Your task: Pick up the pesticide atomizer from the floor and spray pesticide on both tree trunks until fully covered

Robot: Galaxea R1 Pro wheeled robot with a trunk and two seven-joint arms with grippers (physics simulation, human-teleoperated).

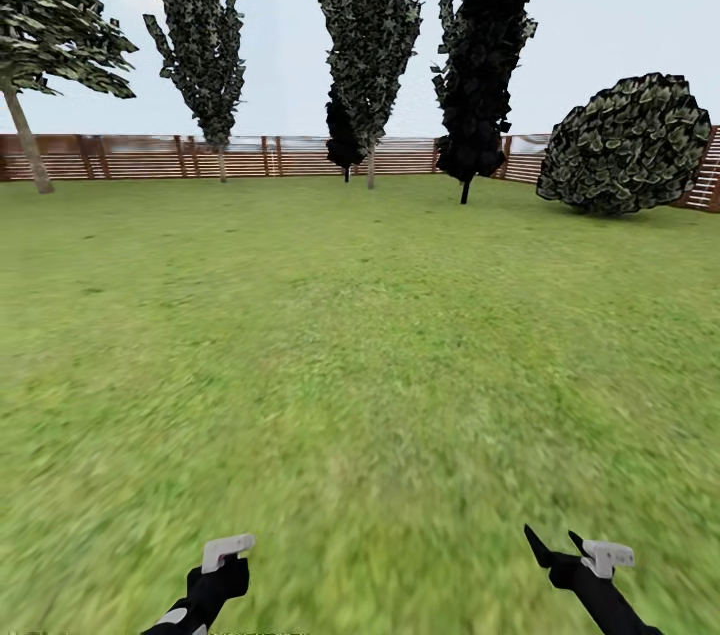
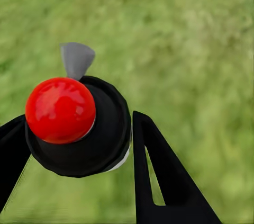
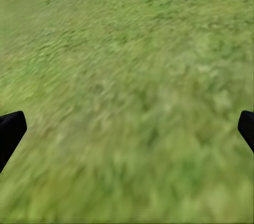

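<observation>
Between your left claw's [image 2: 74, 144] black fingers [image 2: 164, 176] sits the pesticide atomizer [image 2: 79, 128], gripped, red cap and grey nozzle showing above blurry grass [image 2: 201, 49]. Your right claw [image 3: 127, 128] hangs open. Trees [image 1: 372, 25] line the far fence [image 1: 130, 157].

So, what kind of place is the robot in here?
Most likely a fenced garden or backyard: a wide green lawn, a brown slatted wooden fence along the far edge, and tall trees beside a round bush.
</observation>
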